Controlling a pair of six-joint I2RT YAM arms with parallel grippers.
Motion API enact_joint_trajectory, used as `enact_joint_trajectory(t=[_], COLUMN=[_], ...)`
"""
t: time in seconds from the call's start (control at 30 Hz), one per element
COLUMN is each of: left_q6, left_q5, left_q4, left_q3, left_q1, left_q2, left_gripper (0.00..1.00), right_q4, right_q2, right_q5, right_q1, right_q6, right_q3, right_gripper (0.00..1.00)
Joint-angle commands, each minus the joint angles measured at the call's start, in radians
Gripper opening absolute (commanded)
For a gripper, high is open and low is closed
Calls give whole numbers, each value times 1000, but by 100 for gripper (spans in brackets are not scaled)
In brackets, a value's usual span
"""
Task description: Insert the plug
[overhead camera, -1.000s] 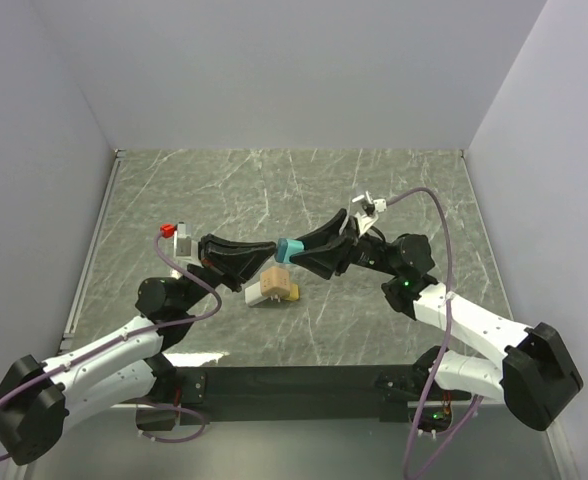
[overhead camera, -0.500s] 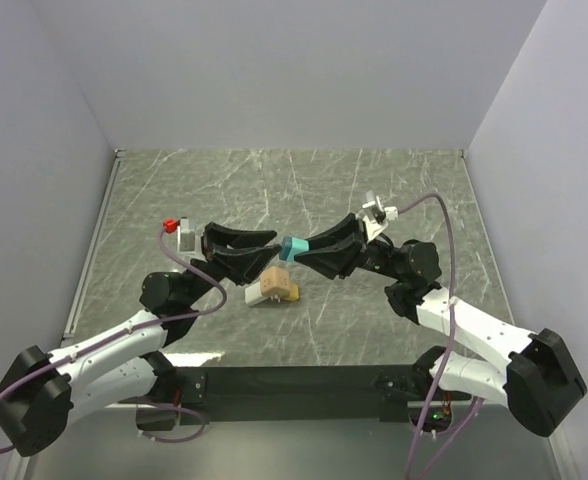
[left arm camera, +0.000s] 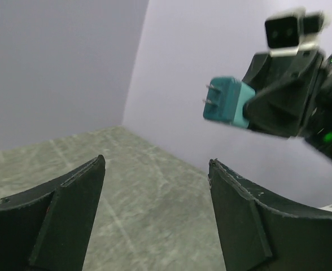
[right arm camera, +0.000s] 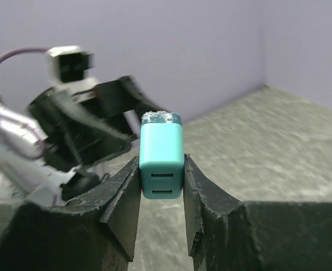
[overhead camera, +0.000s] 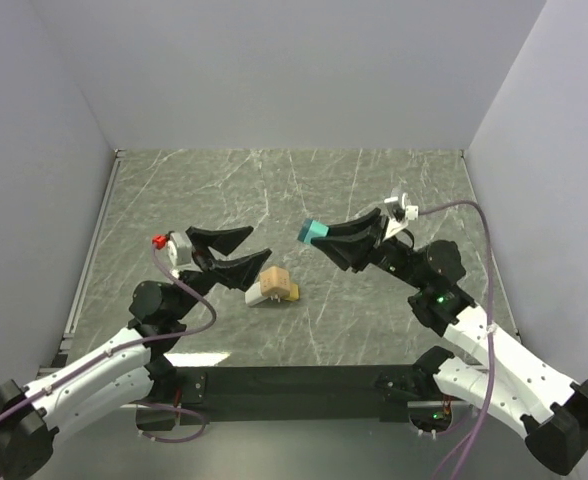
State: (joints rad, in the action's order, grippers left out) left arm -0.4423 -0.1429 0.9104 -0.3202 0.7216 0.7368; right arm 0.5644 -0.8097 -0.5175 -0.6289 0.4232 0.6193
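The teal plug (overhead camera: pixel 312 232) hangs in the air, pinched at the tips of my right gripper (overhead camera: pixel 320 238), which is shut on it. In the right wrist view the plug (right arm camera: pixel 161 161) sits between both fingers with two slots facing the camera. In the left wrist view the plug (left arm camera: pixel 228 100) shows two metal prongs pointing left. My left gripper (overhead camera: pixel 257 243) is open and empty, a short way left of the plug; nothing lies between its fingers (left arm camera: pixel 70 214). A tan block (overhead camera: pixel 274 287) lies on the table below and between the two grippers.
The table is grey-green marbled stone (overhead camera: pixel 304 190) enclosed by pale walls at the back and both sides. The left arm's camera and red-tipped cable (overhead camera: pixel 161 241) stick up behind the left gripper. A dark bar (overhead camera: pixel 294 380) runs along the near edge.
The left gripper opened, let go of the plug and drew back to the left. The right gripper closed on the plug and carried it to the right and slightly up.
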Motion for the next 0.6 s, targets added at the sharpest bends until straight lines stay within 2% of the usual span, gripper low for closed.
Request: enact_joint_trajectory(t=[0.0, 0.07, 0.13, 0.3, 0.57], left_q6=[190, 292, 328, 401, 479], left_q5=[43, -12, -40, -67, -67], left_q4=[-122, -131, -122, -87, -13], left_q3=[26, 39, 61, 93, 104], left_q1=[1, -1, 1, -1, -1], left_q2=[-10, 21, 36, 87, 205], left_gripper=[79, 79, 80, 81, 80], right_q4=[-346, -473, -544, -773, -931], right_q2=[0, -52, -86, -245, -462], right_q5=[125, 134, 126, -4, -160], right_q1=[24, 46, 61, 121, 158], right_q6=[-54, -41, -31, -27, -26], right_q3=[131, 197, 253, 379, 485], right_gripper=[0, 0, 0, 0, 0])
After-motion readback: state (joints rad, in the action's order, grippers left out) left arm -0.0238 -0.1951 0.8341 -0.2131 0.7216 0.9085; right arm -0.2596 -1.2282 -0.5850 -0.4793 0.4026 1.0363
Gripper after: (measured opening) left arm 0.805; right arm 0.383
